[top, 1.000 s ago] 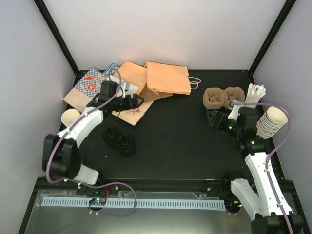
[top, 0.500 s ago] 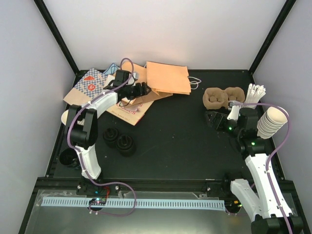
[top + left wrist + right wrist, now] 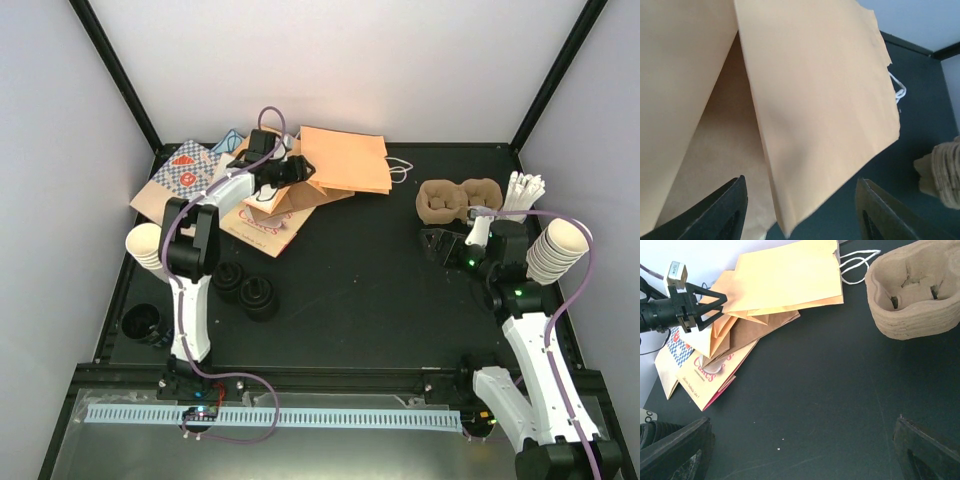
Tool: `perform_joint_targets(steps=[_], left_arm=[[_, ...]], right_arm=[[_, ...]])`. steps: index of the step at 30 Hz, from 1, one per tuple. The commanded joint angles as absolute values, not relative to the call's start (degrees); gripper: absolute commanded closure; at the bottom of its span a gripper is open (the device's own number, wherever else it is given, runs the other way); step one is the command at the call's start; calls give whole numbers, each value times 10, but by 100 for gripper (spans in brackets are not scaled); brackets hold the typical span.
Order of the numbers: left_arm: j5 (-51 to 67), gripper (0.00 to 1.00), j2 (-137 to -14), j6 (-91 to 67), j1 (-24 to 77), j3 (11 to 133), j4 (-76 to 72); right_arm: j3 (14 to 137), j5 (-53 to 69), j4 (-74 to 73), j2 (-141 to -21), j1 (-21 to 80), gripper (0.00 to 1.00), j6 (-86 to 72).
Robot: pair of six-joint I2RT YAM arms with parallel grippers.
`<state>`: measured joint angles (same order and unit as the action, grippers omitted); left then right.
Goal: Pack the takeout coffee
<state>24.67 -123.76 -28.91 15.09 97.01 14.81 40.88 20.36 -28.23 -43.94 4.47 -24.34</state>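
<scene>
Nothing is packed yet. Your brown moulded-pulp two-cup carrier point(image 3: 458, 200) sits empty at the upper right of the black counter point(image 3: 360, 290), wells up, long axis left to right. Two capped black cups stand left of centre (besides lidless cream cup stacks point(image 3: 555, 250)). Your left pincer point(image 3: 800, 190) hovers spread over the tan paper bags point(image 3: 345, 160); your right pincer point(image 3: 802, 427) is spread and empty.

Left pincer point(image 3: 298, 169) over paper bags point(image 3: 350, 158)

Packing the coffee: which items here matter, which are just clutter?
Job: pulp carrier; orange bag, open left gripper at its edge; two black lidded cups left of centre.
Clutter: right cup stack; left cup stack; loose lids; white sticks; patterned bag.
</scene>
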Motion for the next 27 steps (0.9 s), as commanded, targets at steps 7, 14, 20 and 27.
perform_joint_targets(steps=[7, 14, 20, 27], left_arm=[[282, 98, -1270, -266, 148, 1048, 179], [277, 98, -1166, -270, 147, 974, 172], [242, 98, -1028, -271, 145, 861, 156], [223, 98, -866, -265, 140, 751, 167]], right_arm=[[416, 191, -273, -441, 46, 0, -236], [414, 194, -277, -442, 47, 0, -238], [418, 212, -279, -457, 46, 0, -239], [435, 244, -288, -481, 47, 0, -238]])
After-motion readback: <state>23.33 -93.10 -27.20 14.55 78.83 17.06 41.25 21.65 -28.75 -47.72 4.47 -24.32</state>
